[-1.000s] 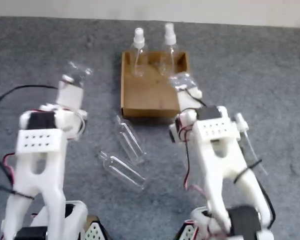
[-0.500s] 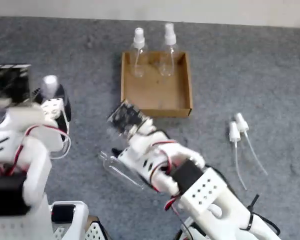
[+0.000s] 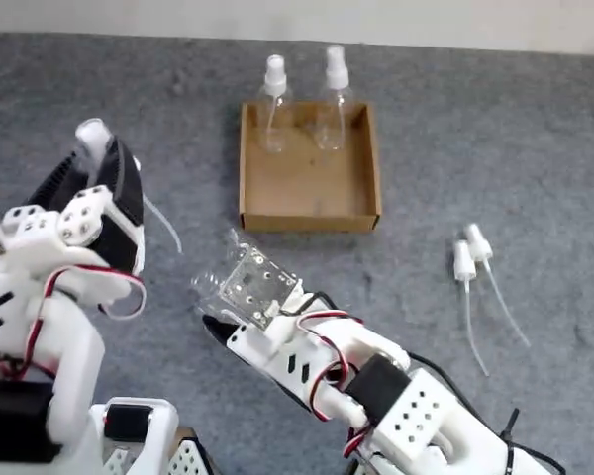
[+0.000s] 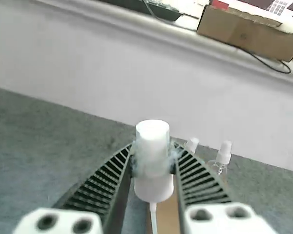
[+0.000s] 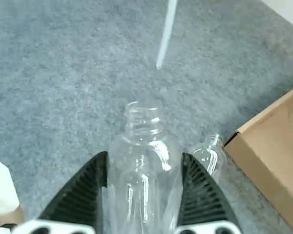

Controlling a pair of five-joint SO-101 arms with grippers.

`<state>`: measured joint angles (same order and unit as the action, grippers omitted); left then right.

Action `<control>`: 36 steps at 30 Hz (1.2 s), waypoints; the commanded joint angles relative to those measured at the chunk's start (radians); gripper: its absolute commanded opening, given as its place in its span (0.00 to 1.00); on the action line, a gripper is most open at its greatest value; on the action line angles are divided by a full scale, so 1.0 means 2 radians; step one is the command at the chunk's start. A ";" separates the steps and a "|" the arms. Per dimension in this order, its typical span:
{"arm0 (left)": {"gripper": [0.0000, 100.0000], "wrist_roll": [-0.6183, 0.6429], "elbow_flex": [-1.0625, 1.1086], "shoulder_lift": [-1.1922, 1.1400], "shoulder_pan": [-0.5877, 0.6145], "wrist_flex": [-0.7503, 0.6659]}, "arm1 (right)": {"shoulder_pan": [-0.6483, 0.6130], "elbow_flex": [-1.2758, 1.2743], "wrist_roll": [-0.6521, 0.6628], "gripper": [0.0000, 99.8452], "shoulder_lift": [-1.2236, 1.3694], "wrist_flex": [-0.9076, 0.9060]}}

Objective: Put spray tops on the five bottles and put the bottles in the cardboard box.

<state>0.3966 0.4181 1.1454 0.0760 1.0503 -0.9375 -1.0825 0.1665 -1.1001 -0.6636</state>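
My left gripper [image 4: 153, 148] is shut on a white spray top [image 4: 152, 134]. It sits at the table's left [image 3: 97, 148], and the top's thin tube [image 3: 164, 224] trails toward the middle. My right gripper [image 5: 144, 163] is shut on a clear open-necked bottle [image 5: 143, 124], held low over the table's middle [image 3: 210, 287]. The tube's tip [image 5: 165, 36] hangs beyond that neck. Past the held bottle lies another clear bottle [image 5: 209, 152], with its neck [image 3: 236, 240] near the cardboard box [image 3: 307, 220]. Two capped bottles [image 3: 274, 104] [image 3: 334, 99] stand in the box's far end.
Two loose spray tops [image 3: 463, 261] [image 3: 477, 242] lie on the grey carpet right of the box, tubes pointing toward the near edge. The right arm's body [image 3: 376, 376] covers the near middle of the table. A pale wall runs behind the box.
My right arm swung from the box's near right corner down and left across the middle, bottle still gripped. My left arm rose and tilted with the spray top.
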 commanded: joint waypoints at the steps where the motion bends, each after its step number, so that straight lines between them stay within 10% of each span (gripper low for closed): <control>1: 0.00 0.009 0.005 -0.003 -0.031 -0.018 | -0.005 0.004 -0.005 0.00 -0.011 0.015; 36: 0.00 -0.025 -0.063 -0.003 -0.069 0.071 | -0.003 0.003 -0.006 0.00 -0.002 0.015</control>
<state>0.3506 0.3322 1.1485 -0.0361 1.1884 -0.9406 -1.0825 0.1665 -1.1017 -0.6636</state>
